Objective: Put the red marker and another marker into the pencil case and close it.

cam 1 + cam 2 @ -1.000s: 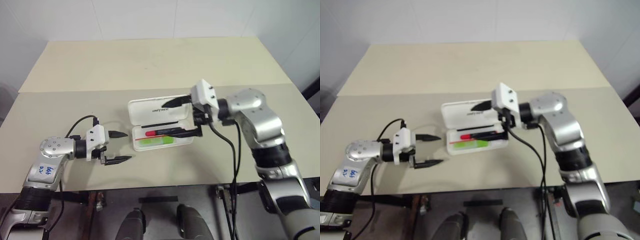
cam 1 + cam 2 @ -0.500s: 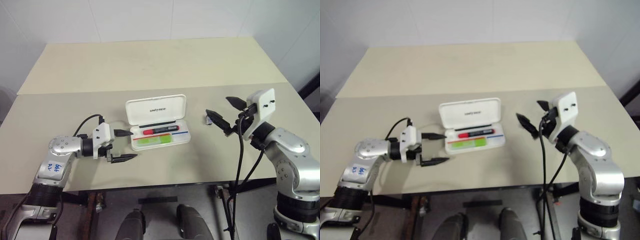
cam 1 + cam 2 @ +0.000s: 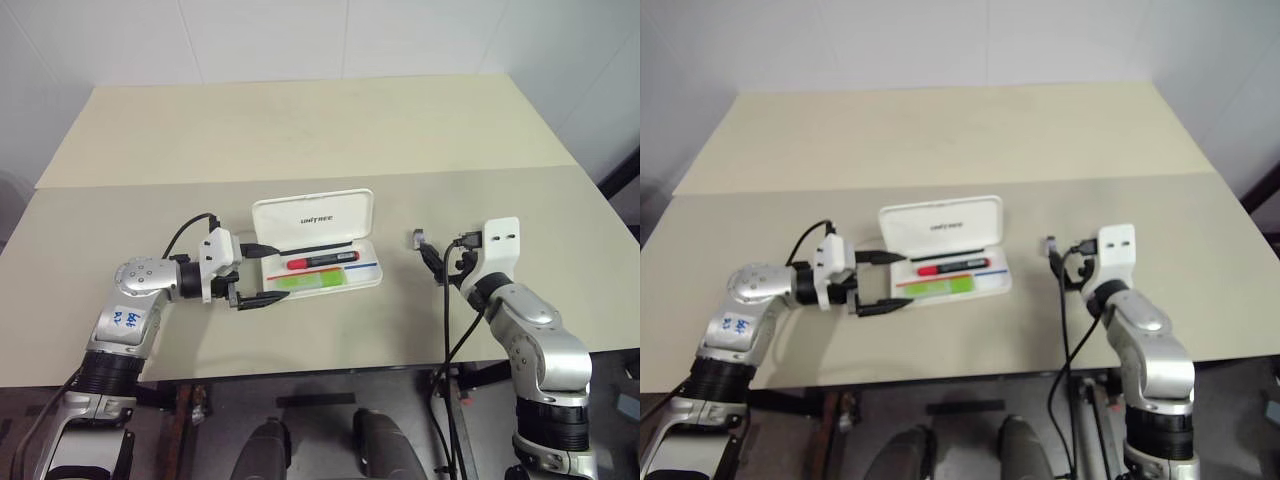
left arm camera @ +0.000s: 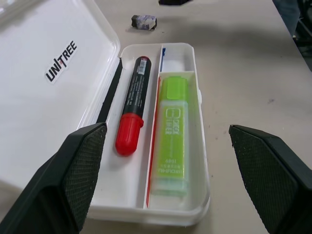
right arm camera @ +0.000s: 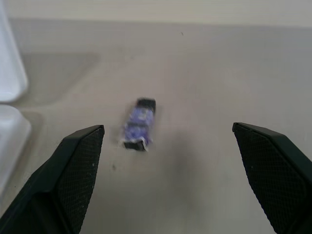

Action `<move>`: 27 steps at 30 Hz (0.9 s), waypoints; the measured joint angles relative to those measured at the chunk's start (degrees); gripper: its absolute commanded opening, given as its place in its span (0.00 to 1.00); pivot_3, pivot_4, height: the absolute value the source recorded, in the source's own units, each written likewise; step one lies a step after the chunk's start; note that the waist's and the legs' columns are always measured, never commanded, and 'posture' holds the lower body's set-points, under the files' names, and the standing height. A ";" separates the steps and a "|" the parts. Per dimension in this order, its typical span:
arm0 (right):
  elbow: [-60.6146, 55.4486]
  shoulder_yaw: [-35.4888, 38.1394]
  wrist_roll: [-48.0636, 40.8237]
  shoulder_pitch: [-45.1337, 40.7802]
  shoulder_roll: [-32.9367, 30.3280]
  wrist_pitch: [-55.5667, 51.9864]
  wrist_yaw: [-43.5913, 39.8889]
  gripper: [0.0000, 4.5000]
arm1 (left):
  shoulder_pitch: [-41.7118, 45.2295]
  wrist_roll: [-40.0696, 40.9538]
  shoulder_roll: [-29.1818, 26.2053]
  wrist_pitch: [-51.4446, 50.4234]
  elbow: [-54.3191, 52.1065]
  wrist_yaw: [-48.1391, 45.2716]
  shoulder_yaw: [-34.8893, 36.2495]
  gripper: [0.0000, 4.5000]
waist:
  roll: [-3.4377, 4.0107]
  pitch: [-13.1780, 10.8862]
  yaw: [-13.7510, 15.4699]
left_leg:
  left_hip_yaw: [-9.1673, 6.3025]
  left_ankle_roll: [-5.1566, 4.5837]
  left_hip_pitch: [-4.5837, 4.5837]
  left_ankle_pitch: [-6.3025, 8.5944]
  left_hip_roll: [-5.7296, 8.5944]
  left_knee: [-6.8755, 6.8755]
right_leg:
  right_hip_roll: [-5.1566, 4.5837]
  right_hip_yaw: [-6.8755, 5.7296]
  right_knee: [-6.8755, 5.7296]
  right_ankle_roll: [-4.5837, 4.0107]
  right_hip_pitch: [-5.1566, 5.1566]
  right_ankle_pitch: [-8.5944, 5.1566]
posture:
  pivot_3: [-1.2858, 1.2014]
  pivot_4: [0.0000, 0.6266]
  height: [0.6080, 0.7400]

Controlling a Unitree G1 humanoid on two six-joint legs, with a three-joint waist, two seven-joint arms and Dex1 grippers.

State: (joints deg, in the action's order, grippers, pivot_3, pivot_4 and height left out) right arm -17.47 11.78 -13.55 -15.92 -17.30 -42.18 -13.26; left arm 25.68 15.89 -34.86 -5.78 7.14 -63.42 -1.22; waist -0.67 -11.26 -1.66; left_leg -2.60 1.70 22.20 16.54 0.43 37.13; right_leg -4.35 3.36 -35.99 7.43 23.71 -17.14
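**Both markers in the open case**

Lying side by side in the open white hard-plastic pencil case (image 4: 197, 161) on the beige tabletop (image 3: 300, 130): short red-and-black marker (image 4: 132, 110), lime-green highlighter (image 4: 170, 134). Left claw (image 3: 258, 274) released at its end. Right claw (image 3: 436, 262) released, facing small dark wrapped block (image 5: 138, 124).

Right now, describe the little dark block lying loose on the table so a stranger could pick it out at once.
Start at the open white pencil case in the middle of the beige table. Look at the bare tabletop between it and the right claw: the small block lies there. It is dark grey with purplish sides, and it is outside the case.
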 measured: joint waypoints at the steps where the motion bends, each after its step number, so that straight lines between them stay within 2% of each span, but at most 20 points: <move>1: 1.13 -0.33 0.23 -0.20 0.11 0.74 0.09 0.99 | 0.00 0.01 0.09 -0.23 -0.05 0.23 0.03 0.95 | 0.00 0.00 -0.03 | 0.01 0.00 0.00 0.00 0.00 0.00 | 0.01 0.00 -0.01 0.00 0.00 0.00 | 0.52 0.24 1.00; 10: 7.92 -3.03 1.47 -3.58 1.48 5.14 0.30 0.99 | -0.06 0.14 1.11 -1.40 -2.31 1.79 0.04 0.95 | 0.00 0.00 0.03 | 0.02 0.01 0.00 0.00 0.00 0.01 | 0.01 -0.01 0.00 0.00 0.00 0.00 | 0.52 0.24 1.00; 18: 19.28 -5.60 5.55 -7.62 1.49 12.07 1.84 0.99 | -0.50 0.16 1.26 -1.69 -2.90 2.65 0.07 0.95 | -0.02 0.01 -0.04 | 0.05 0.01 -0.01 -0.02 0.00 0.08 | 0.01 0.01 -0.03 0.01 -0.03 0.04 | 0.52 0.24 1.00; 21: 23.16 -5.49 5.73 -9.42 2.07 14.82 2.82 0.84 | -0.56 0.17 1.28 -1.69 -3.53 2.84 0.08 0.95 | -0.04 0.02 -0.03 | 0.06 -0.02 -0.06 -0.09 0.01 0.10 | 0.01 0.00 -0.02 0.01 -0.11 0.13 | 0.52 0.24 1.00; 27: 25.68 -6.47 5.85 -10.42 3.83 17.33 3.53 0.37 | -1.24 0.21 1.38 -1.73 -4.22 3.18 0.11 0.95 | -0.06 0.03 -0.06 | 0.05 -0.03 -0.09 -0.30 0.00 0.09 | 0.03 0.00 -0.01 -0.04 -0.14 0.34 | 0.52 0.24 1.00</move>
State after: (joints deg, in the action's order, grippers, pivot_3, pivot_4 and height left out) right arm 8.21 5.31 -7.70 -26.35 -13.46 -24.85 -9.72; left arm 24.44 16.10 -33.49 -7.51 2.92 -60.24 -1.10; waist -0.72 -11.22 -1.72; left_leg -2.55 1.67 22.10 16.24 0.43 37.22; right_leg -4.32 3.37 -36.00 7.40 23.57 -16.79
